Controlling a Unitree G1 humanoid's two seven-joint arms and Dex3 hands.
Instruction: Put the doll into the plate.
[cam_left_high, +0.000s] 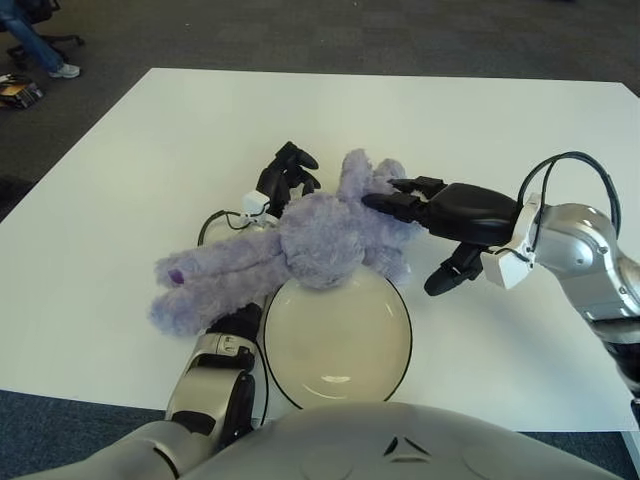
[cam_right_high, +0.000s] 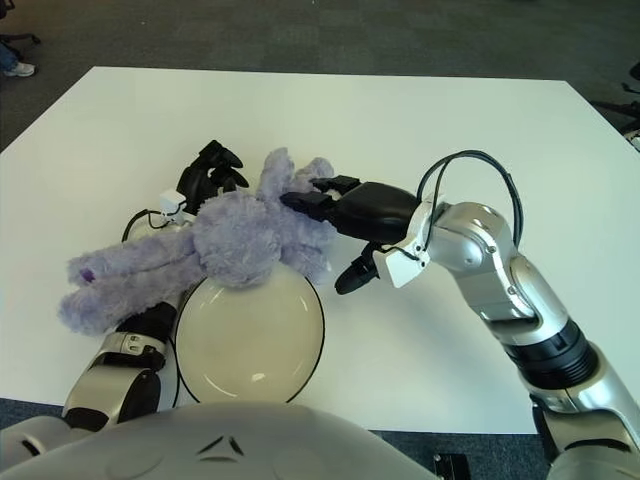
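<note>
Your right hand (cam_left_high: 440, 215) has its fingers (cam_left_high: 392, 203) spread, two pressed on the doll (cam_left_high: 290, 247), thumb apart below. Left hand (cam_left_high: 285, 180) fingers curl behind the doll, clamped on nothing visible. White table (cam_left_high: 130, 170), grey carpet (cam_left_high: 300, 35) beyond. The doll lies lengthwise left-right, legs pointing left, body overlapping the plate (cam_left_high: 337, 340) rim.

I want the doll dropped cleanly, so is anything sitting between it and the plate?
Nothing visible does. The purple doll overhangs the plate's far rim, the dish holds nothing else. The right hand touches the doll's head; the left hand shows behind the doll.
</note>
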